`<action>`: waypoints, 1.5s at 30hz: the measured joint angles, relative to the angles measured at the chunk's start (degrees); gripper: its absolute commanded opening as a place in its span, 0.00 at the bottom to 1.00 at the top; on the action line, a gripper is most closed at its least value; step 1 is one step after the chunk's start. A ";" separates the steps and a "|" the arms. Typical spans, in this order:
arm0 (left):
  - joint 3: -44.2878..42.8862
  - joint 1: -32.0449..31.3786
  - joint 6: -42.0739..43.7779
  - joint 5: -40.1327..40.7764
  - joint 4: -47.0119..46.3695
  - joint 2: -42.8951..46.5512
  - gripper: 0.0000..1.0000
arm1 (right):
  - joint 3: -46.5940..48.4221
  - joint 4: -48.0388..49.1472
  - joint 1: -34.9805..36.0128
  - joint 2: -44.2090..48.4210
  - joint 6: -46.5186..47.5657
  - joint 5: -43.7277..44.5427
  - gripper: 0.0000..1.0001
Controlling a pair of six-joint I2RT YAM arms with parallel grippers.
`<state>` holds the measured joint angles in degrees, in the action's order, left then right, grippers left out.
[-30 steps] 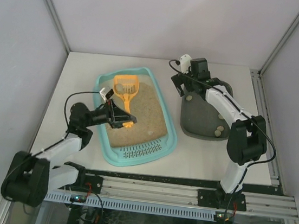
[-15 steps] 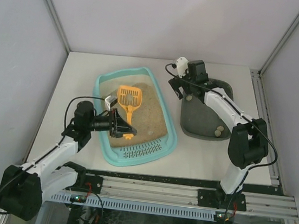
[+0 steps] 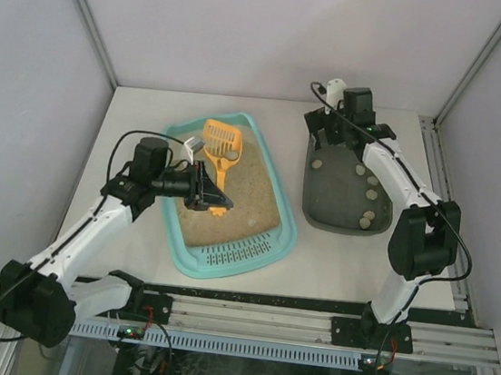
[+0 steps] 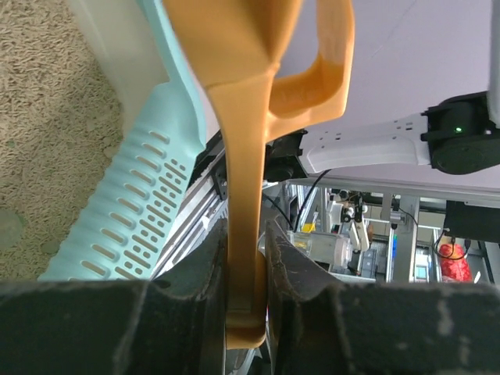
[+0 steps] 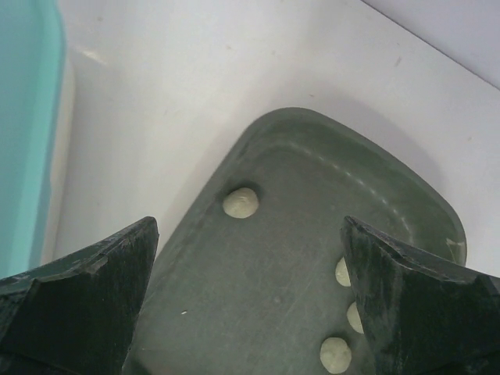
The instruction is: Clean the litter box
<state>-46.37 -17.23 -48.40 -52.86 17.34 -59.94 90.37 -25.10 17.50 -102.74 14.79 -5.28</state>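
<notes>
- As the overhead camera shows it, the litter box [image 3: 237, 255] lies left of centre on the table [image 3: 150, 111], a light turquoise rectangular tray with rounded corners, turned slightly askew.
- Tan sand [image 3: 245, 196] fills most of it, and a slotted grate spans its near end.
- Over the sand, the left gripper [image 3: 215, 197] is pinched on the handle of an orange scoop [image 3: 219, 143], whose slotted head reaches to the box's far rim.
- One pale lump [image 3: 249, 223] sits on the sand near the grate.
- To the right, apart from the box, a dark grey tray [image 3: 335, 203] holds several pale pellets [image 3: 370, 194]; the right gripper [image 3: 332, 133] hovers at its far end.
- From the left wrist, both fingers [image 4: 195, 269] press against the orange handle, with the turquoise grate and sand to the left below it.
- From the right wrist, the two dark fingers [image 5: 86, 289] stand spread wide with nothing between them, above the grey tray and its pellets.
- At that view's left edge a strip of the box's turquoise rim shows, with bare table between it and the tray.
</notes>
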 measured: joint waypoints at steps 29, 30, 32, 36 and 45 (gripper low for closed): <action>-72.78 -22.95 28.24 28.17 33.64 -64.22 0.00 | 0.11 -6.10 -27.54 1.40 -14.21 -23.12 1.00; -72.94 -23.74 29.70 30.75 34.53 -65.31 0.00 | -0.68 -6.12 -27.54 1.55 -14.25 -23.19 1.00; -72.94 -26.01 33.27 36.48 36.09 -66.97 0.00 | -2.01 -6.10 -27.58 1.99 -14.45 -23.26 1.00; -73.37 -31.93 39.01 43.74 37.03 -68.28 0.00 | -4.48 -5.99 -27.89 3.82 -15.10 -23.26 1.00; -75.03 -37.24 46.45 58.16 37.18 -68.94 0.00 | -11.15 -5.11 -28.13 12.59 -15.85 -21.51 1.00</action>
<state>-121.40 -54.48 -1.96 5.30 54.52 -128.88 79.22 -30.22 -10.63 -90.15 -1.06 -26.79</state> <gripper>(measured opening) 0.242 0.997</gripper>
